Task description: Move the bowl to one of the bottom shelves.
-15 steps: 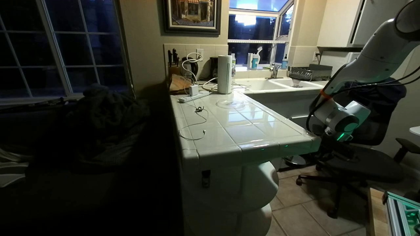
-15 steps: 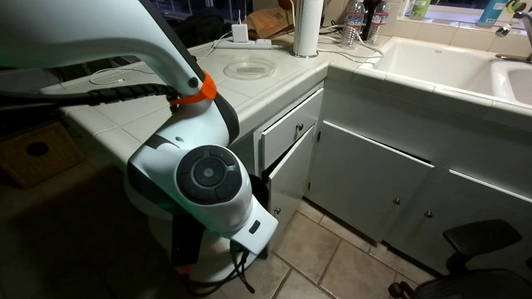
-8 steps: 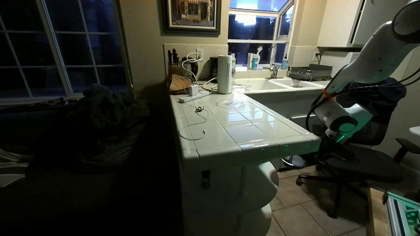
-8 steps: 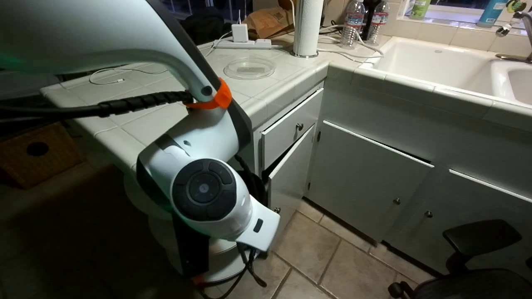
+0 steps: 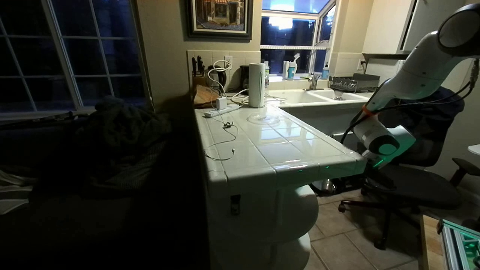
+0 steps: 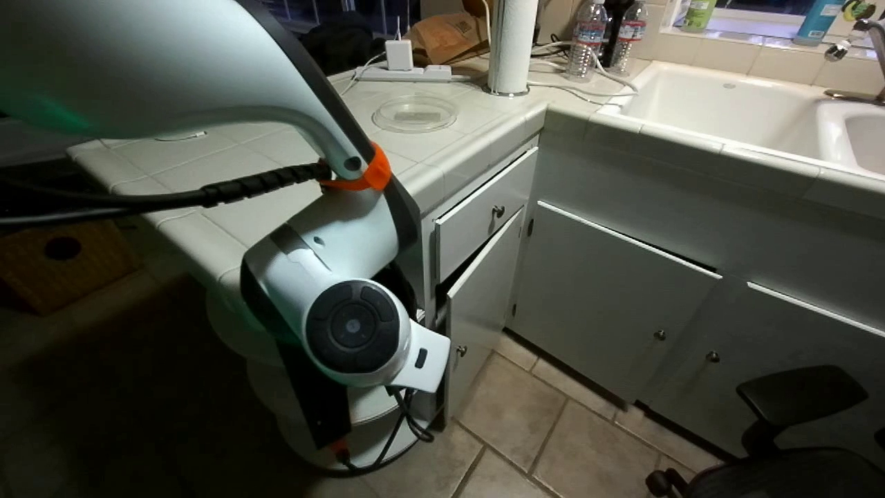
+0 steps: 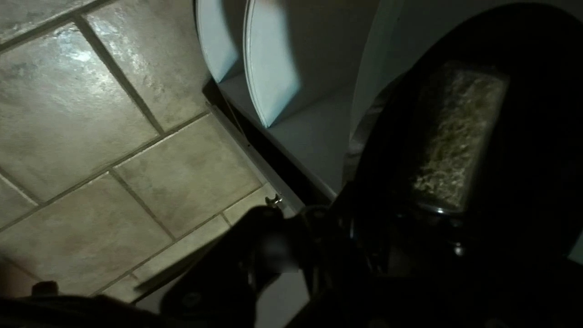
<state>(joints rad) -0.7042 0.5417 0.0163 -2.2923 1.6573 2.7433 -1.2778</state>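
The black bowl fills the right side of the wrist view as a large, dark round shape (image 7: 455, 41) with a mottled reflection on it. In an exterior view, a shiny part of the bowl (image 5: 325, 186) shows below the countertop, right of the shelves. My gripper (image 7: 298, 218) is dark and appears shut on the bowl's edge; the fingertips are hard to make out. In an exterior view the wrist mostly hides gripper and bowl. The white rounded shelves, upper (image 5: 300, 213) and lower (image 5: 292, 251), also show in the wrist view (image 7: 268, 59), left of the bowl.
The tiled countertop (image 5: 277, 150) overhangs the shelves. A cabinet door (image 6: 484, 304) stands ajar beside the arm, its knob (image 7: 273, 199) close to the fingers in the wrist view. An office chair (image 5: 412, 183) stands behind the arm. Tiled floor (image 6: 511, 394) lies below.
The wrist and the held bowl have moved toward the island, leftward in an exterior view, so the bowl sits nearer the shelves. The forearm has come lower.
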